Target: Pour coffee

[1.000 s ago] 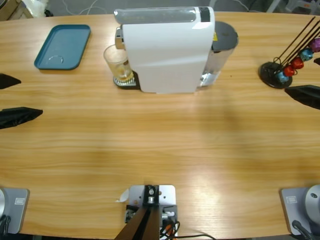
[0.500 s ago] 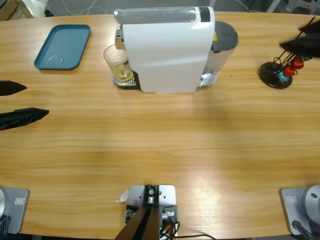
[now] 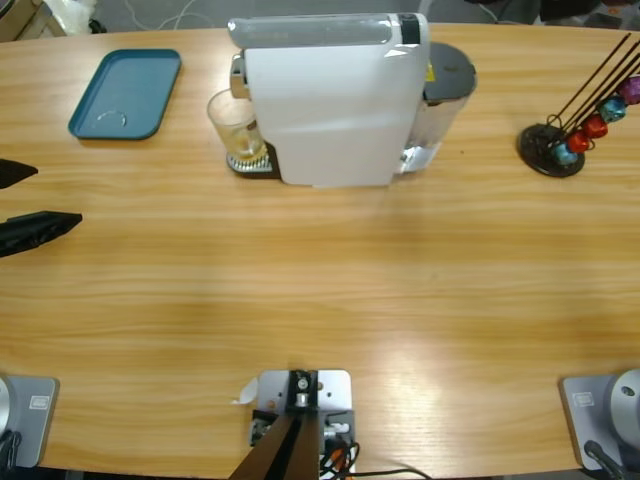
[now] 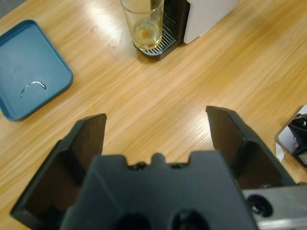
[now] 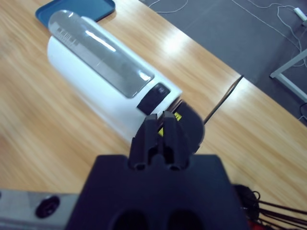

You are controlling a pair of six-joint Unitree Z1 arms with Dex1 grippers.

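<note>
Two black jaws of the left gripper [image 3: 20, 203] poke in from the left edge of the high view, spread apart over bare wood with nothing between them; the long wooden table [image 3: 320, 290] carries a white coffee machine [image 3: 335, 100] near the top middle, and a clear glass [image 3: 235, 128] stands on the drip grate at the machine's left end, under its spout, with a thin layer of pale yellow-brown coffee [image 3: 243, 152] at the bottom; a blue tray [image 3: 127, 93] lies to the left of the glass, well apart from it, and a black capsule rack [image 3: 575, 125] with red, blue and purple capsules stands near the right edge; the right gripper does not show in this view. In the left wrist view the left gripper [image 4: 158, 129] is released, its jaws wide apart and holding nothing; beyond them the glass [image 4: 143, 24] sits on the grate against the machine [image 4: 206, 14], the coffee [image 4: 144, 34] low inside it, and the tray [image 4: 29, 67] lies off to the left. In the right wrist view the right gripper [image 5: 162, 125] is clenched, its jaws pressed together on nothing, high above the table; below it lies the machine [image 5: 103, 72], a corner of the tray [image 5: 76, 9] beyond it, and thin rods of the rack [image 5: 225, 98] rise at the right.
</note>
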